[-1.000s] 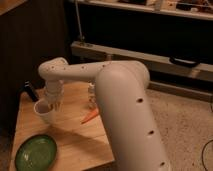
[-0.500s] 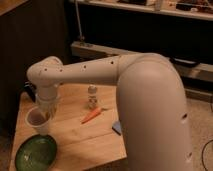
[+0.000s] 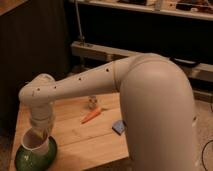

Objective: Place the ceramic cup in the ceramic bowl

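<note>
At the front left corner of the wooden tabletop [image 3: 75, 135], the tool [image 3: 39, 134] points down and is opening on the ceramic cup [image 3: 36, 144], its tip reaching into the cup's mouth. The white cup is tilted at the green ceramic bowl [image 3: 32, 160], though whether its base touches the bowl's floor cannot be told. Near the middle of the tabletop lies a carrot [image 3: 92, 116], with a small bottle [image 3: 92, 102] just behind it toward the back edge and a blue object [image 3: 118, 127] toward the right edge.
</note>
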### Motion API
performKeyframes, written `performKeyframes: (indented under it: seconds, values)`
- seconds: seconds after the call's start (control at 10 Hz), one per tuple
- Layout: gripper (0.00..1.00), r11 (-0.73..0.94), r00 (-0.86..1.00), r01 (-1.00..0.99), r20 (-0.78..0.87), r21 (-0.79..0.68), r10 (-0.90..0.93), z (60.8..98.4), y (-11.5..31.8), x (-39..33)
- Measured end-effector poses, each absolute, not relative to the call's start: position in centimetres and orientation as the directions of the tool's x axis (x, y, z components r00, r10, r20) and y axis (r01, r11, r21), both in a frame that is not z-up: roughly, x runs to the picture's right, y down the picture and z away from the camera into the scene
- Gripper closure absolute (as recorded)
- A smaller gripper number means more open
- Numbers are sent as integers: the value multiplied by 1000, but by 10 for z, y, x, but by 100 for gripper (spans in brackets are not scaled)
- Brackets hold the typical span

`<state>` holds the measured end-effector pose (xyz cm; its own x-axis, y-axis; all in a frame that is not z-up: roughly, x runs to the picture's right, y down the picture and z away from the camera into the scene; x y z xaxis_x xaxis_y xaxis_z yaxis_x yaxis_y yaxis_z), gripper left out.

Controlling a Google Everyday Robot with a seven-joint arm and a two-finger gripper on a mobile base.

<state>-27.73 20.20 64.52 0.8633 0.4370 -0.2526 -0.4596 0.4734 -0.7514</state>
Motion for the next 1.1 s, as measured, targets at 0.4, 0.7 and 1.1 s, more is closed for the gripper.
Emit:
performKeyframes:
  seconds: [0.4, 0.7, 1.1]
  values:
    - [32, 500, 887, -428, -246, -753, 390, 691, 220, -295]
    - [20, 491, 903, -404, -249, -771, 351, 710, 235, -297]
    - [20, 474, 910, -372, -213, -798, 356, 699, 216, -298]
